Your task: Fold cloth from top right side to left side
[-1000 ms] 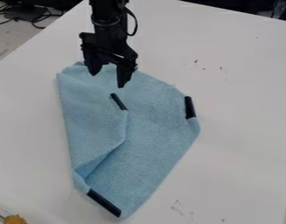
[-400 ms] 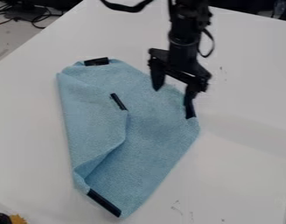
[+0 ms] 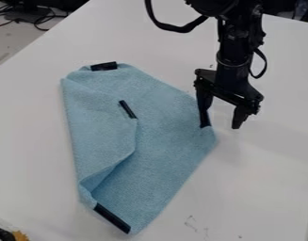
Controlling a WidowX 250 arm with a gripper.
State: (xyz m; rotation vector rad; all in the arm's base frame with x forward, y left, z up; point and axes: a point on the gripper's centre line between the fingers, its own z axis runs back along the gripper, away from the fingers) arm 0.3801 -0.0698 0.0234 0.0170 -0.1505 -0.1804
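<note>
Main risk: gripper (image 3: 220, 118) closes too high or too far outboard, misses the edge of the cloth (image 3: 166, 136) or nips only the dark strip (image 3: 205, 122) by its inner finger, and the fold slips. Dragging could also ruck the flap (image 3: 99, 122) further inboard. Arm (image 3: 235, 52) hangs near vertical above, fingers pointing down, spread, nothing held; outer one over table (image 3: 269, 155) beyond the cloth.
</note>
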